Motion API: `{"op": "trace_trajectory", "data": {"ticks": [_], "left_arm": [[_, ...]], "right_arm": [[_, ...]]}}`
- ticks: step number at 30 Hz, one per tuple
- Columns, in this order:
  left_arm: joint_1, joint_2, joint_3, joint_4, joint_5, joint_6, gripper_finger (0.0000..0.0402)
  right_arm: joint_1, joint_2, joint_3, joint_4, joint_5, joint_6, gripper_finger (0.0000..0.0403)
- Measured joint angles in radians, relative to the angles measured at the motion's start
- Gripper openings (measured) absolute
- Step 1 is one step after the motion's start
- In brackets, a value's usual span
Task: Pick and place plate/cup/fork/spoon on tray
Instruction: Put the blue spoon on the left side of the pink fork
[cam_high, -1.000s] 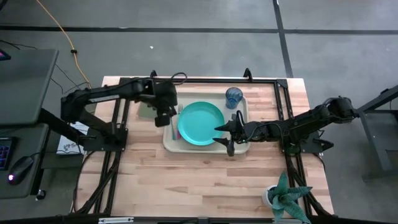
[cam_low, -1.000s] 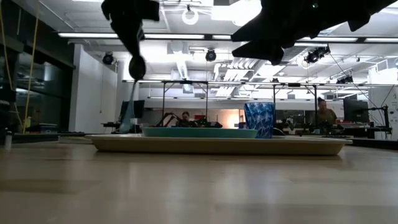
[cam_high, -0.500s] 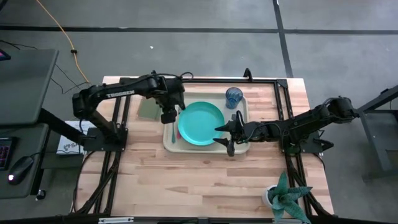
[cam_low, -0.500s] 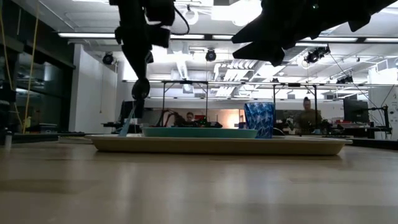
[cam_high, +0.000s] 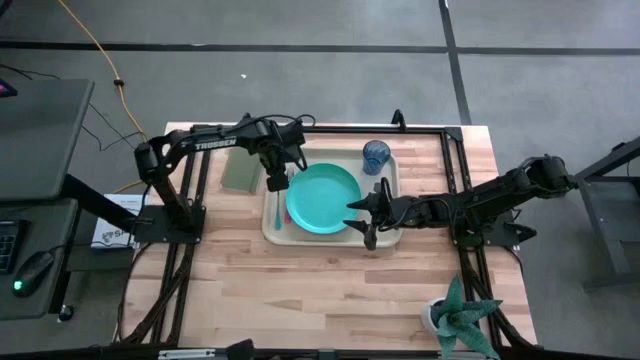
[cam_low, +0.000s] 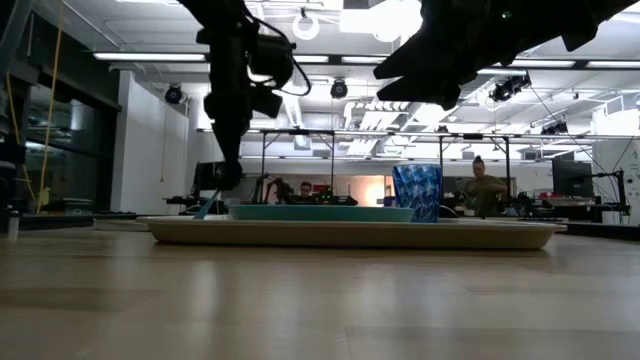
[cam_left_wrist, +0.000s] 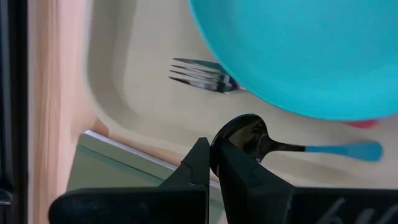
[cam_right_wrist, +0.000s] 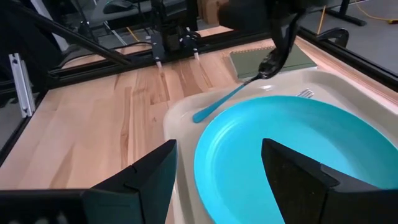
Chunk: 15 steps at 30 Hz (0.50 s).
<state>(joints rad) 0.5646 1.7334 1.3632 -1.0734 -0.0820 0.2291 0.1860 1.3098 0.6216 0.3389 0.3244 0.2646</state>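
The beige tray holds the teal plate, the blue cup in its far right corner, and the fork, whose tines stick out from under the plate's left side. My left gripper is over the tray's left strip, shut on the spoon. My right gripper hangs open and empty over the tray's right side, just past the plate's rim. My left gripper pinches the spoon's dark oval bowl between its two fingers, which come from above and point down. The teal handle slants down toward the table's near side. Its free end is low at the tray's left rim; whether it touches, I cannot tell.
An olive-green flat rectangle lies on the wood just left of the tray. A potted plant stands at the near right corner. People show in the room beyond the table in the low view.
My left gripper has gone down and a little toward the table's right edge, over the tray's left strip, still shut on the spoon. The spoon's handle end has come down to about the level of the tray's rim.
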Motion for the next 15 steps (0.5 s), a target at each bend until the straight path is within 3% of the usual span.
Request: {"op": "trace_trajectory", "data": {"ticks": [15], "left_arm": [[0.076,0.18,0.0,0.12,-0.068,-0.007,0.0]], "right_arm": [[0.0,0.0,0.0,-0.006,0.001,-0.003,0.0227]]}}
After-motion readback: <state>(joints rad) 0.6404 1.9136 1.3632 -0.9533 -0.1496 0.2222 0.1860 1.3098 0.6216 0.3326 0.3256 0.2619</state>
